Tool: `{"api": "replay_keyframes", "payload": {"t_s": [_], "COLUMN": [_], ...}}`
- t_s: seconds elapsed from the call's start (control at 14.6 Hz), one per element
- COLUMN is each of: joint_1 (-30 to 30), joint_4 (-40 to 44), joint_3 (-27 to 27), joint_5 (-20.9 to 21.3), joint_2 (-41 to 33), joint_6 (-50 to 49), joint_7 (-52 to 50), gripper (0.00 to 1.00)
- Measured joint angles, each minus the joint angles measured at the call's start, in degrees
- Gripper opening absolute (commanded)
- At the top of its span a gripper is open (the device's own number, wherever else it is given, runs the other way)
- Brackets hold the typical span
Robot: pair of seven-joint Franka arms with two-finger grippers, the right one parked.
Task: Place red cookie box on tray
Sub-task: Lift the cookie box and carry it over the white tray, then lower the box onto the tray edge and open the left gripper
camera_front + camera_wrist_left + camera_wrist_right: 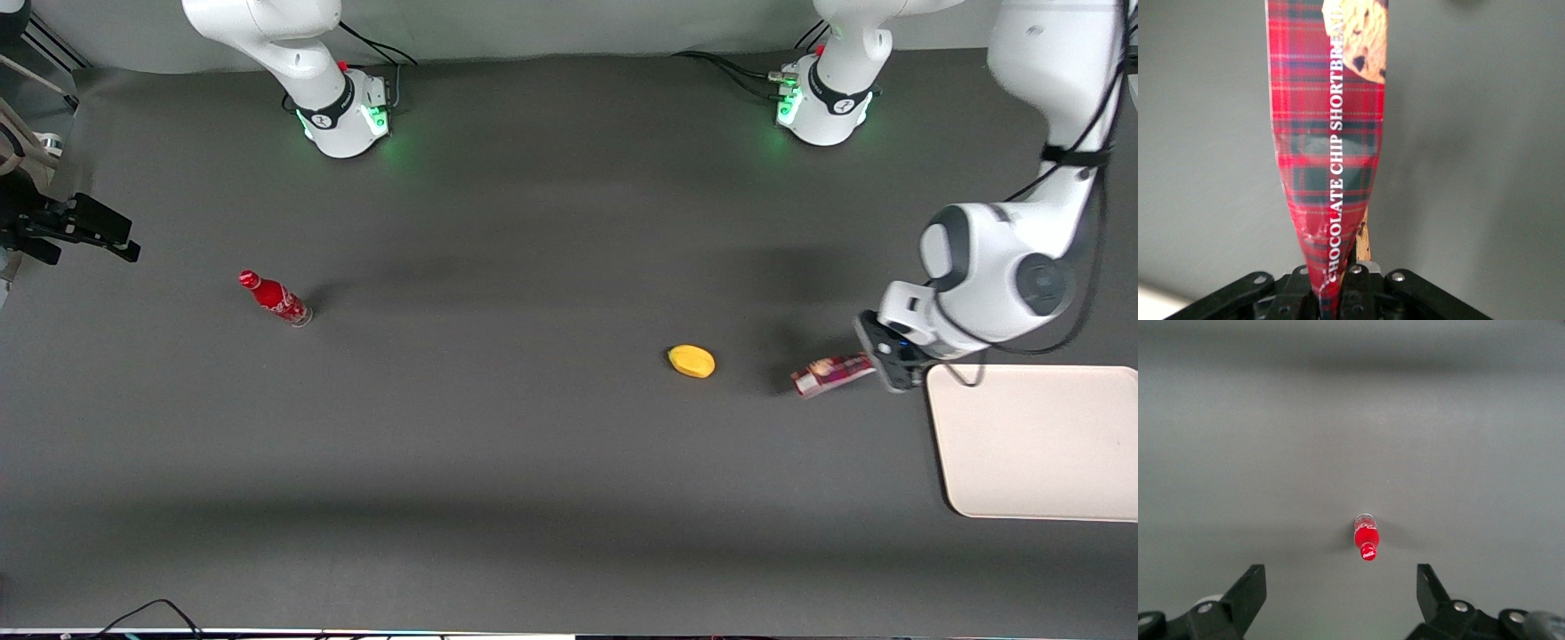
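While pinched (crumpled) in pincer (pixel 1328 293), red cookie box (pixel 1328 120) beside tray (pixel 1036 444).

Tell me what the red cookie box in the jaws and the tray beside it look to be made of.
The red cookie box looks like thin printed cardboard with a slight sheen: the gripper, shut on one end, has pinched it flat and creased the print. The tray, lying beside the gripper, looks like smooth matte cream plastic with rounded corners and a low rim, though melamine or coated metal cannot be ruled out.
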Motion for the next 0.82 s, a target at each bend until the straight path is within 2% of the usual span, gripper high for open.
{"api": "replay_keyframes", "payload": {"t_s": [0.27, 0.48, 0.82], "joint_1": [1.59, 2.92, 3.88], "joint_4": [9.43, 15.44, 30.3], "joint_3": [5.91, 11.8, 21.25], "joint_5": [-1.27, -5.75, -7.17], "joint_2": [-2.92, -1.67, 8.18], "joint_6": [-5.14, -6.09, -9.12], "joint_7": [-8.87, -13.09, -22.43], "gripper": [0.0, 0.0, 0.0]}}
